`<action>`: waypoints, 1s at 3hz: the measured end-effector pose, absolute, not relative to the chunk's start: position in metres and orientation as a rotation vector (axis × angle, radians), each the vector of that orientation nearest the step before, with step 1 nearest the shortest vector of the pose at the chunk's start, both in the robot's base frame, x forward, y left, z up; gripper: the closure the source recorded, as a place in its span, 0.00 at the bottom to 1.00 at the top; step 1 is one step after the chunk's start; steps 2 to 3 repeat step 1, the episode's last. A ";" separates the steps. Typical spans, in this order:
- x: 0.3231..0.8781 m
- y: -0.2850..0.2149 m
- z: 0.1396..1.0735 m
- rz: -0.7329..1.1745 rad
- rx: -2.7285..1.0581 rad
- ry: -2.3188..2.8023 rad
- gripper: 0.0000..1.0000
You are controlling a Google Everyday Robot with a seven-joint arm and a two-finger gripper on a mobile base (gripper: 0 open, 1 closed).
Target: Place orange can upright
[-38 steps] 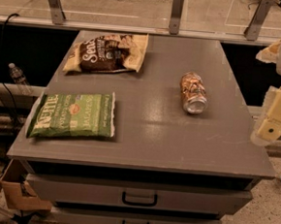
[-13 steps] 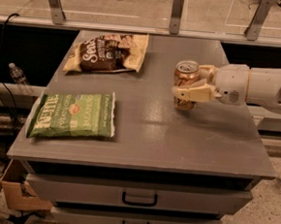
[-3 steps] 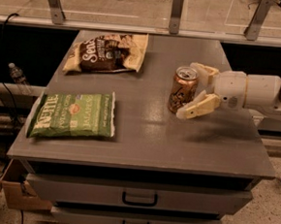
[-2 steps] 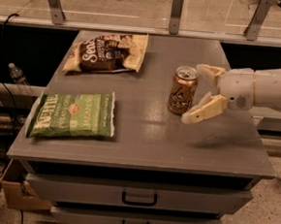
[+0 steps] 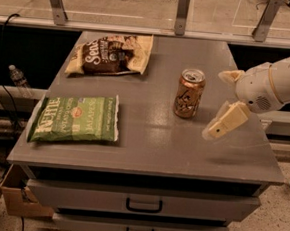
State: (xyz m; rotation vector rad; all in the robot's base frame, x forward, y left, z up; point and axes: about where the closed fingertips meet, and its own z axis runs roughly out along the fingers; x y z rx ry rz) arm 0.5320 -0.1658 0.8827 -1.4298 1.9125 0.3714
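We're watching the gripper (image 5: 222, 100) hovering beside the orange can (image 5: 189, 93), fingers (image 5: 228, 120) spread wide and empty, the can standing upright on the table (image 5: 147, 148) just beyond their tips.

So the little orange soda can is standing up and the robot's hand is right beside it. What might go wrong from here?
1. The open gripper hangs just right of the small orange-brown aluminium can, not touching it; a leftward swing of its cream fingers would likely knock the can over.
2. The can stands tall and narrow on the flat grey table; if tipped, it might roll toward an edge.
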 end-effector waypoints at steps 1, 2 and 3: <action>0.533 -0.171 0.881 0.341 -1.440 1.925 0.00; 0.533 -0.171 0.881 0.341 -1.440 1.925 0.00; 0.533 -0.171 0.881 0.341 -1.440 1.925 0.00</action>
